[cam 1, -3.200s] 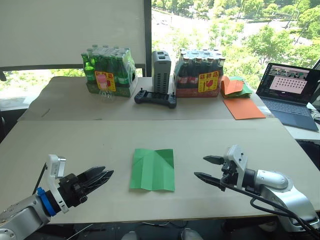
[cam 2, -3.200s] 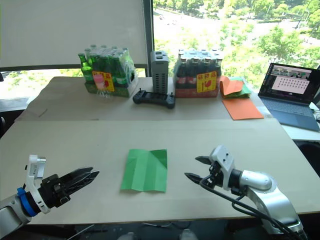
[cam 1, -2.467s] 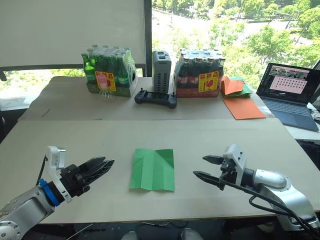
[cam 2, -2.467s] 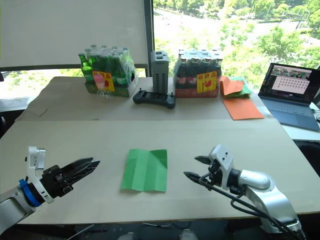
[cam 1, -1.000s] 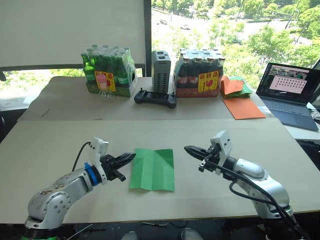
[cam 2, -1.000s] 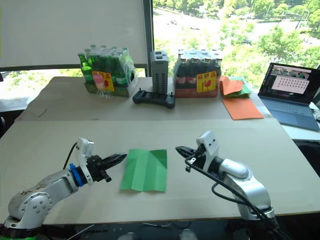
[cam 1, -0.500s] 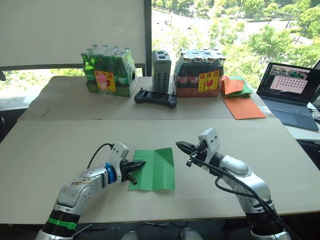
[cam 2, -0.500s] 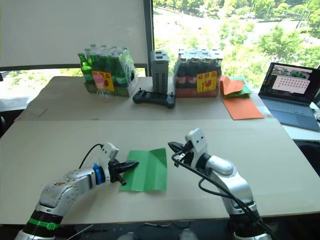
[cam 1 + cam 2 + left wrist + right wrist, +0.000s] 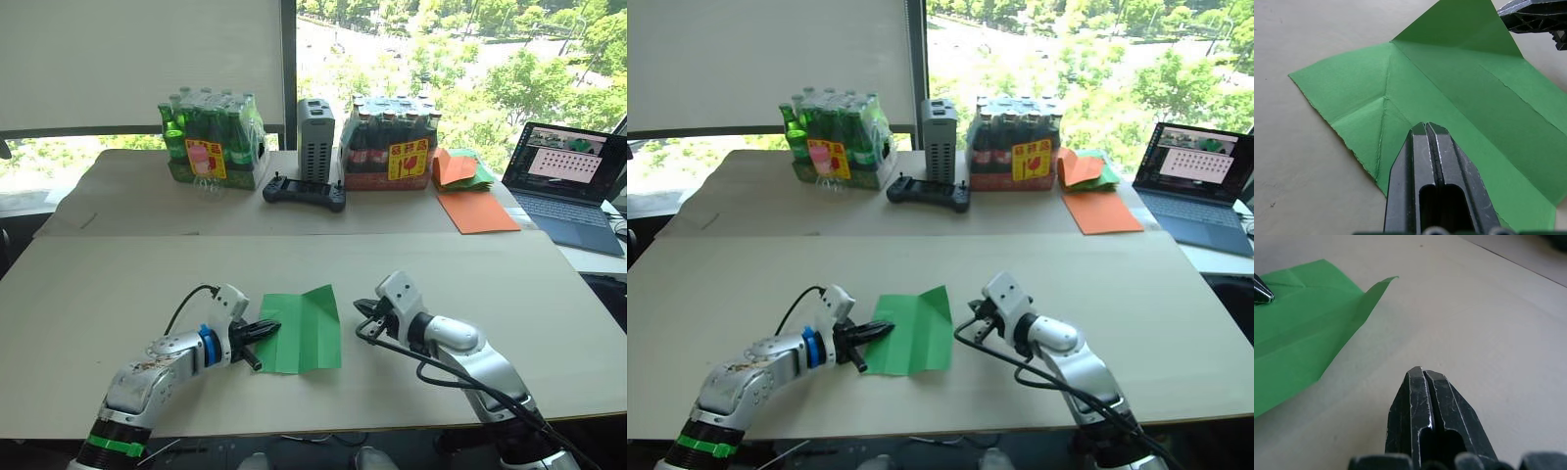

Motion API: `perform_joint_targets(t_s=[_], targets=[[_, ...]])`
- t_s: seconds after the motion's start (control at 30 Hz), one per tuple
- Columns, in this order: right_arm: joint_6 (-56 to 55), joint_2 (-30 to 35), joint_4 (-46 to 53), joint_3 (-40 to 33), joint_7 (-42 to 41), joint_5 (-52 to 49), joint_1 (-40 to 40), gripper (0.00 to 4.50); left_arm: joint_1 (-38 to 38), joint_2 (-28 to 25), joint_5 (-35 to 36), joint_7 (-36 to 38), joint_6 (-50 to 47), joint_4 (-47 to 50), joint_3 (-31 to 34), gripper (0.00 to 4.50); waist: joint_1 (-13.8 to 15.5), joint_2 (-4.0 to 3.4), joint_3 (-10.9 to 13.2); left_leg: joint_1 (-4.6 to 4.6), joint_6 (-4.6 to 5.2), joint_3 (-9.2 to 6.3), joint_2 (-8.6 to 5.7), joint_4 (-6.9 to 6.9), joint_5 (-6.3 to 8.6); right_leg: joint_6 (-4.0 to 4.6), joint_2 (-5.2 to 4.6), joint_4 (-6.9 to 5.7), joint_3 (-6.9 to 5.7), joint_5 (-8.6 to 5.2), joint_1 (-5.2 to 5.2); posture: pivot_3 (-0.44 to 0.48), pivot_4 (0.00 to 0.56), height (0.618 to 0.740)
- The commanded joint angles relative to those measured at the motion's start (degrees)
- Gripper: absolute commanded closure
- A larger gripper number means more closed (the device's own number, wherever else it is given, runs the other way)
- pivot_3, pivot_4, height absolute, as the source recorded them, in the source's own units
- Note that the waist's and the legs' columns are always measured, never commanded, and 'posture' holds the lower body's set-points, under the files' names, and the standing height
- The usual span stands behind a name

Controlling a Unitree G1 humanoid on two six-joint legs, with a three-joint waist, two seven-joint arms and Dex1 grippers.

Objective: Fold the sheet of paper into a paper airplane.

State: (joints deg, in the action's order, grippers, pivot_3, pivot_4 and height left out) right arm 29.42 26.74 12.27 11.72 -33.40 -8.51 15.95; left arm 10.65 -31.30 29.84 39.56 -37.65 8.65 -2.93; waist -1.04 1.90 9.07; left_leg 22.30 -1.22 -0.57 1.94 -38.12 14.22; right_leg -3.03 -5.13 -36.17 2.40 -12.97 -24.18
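The sheet of paper, bright green with crease lines, lies on the near table between my two grippers. My left gripper is shut, its tips resting on the sheet's left part. My right gripper is shut and empty, low over the table just off the sheet's right edge. The far right corner of the sheet curls up a little. The paper airplane is not made yet.
On the far table stand a pack of green bottles, a grey box, a black controller and a pack of dark bottles. Orange sheets and an open laptop lie at the far right.
Both arms have swung inward from the table's front corners. The left tips came onto the sheet's left part; the right gripper shut and dropped beside the right edge, whose far corner now curls up.
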Motion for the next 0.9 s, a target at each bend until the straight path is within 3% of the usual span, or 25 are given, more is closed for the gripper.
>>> perform_joint_targets(t_s=[0.03,0.53,0.9], targets=[[1.2,0.3,2.8,0.5,-1.7,-0.6,-0.5,4.50,-1.2,-0.5,-0.7,0.3,-0.7,1.0,0.4,4.48,0.0,0.00,0.0,0.00,0.00,0.00,0.00,0.00,0.00,0.00,0.00,0.00,0.00,0.00,0.00,0.000,0.150,0.727],[3.1,0.6,7.1,2.9,-7.5,-2.9,-1.0,4.50,-2.3,0.3,-1.3,0.1,-1.2,1.6,-0.1,4.48,0.1,0.00,0.0,0.00,0.00,-0.01,0.00,0.00,0.00,0.00,-0.01,0.01,0.00,0.00,0.01,0.000,0.150,0.727],[4.1,-3.9,9.0,3.3,-7.7,-6.7,1.0,4.50,-2.1,0.3,-1.3,0.1,-1.4,1.4,0.1,4.48,0.0,0.00,0.0,-0.01,0.00,-0.02,0.00,0.00,0.00,0.00,0.00,0.00,-0.01,0.00,0.00,0.000,0.150,0.727]])
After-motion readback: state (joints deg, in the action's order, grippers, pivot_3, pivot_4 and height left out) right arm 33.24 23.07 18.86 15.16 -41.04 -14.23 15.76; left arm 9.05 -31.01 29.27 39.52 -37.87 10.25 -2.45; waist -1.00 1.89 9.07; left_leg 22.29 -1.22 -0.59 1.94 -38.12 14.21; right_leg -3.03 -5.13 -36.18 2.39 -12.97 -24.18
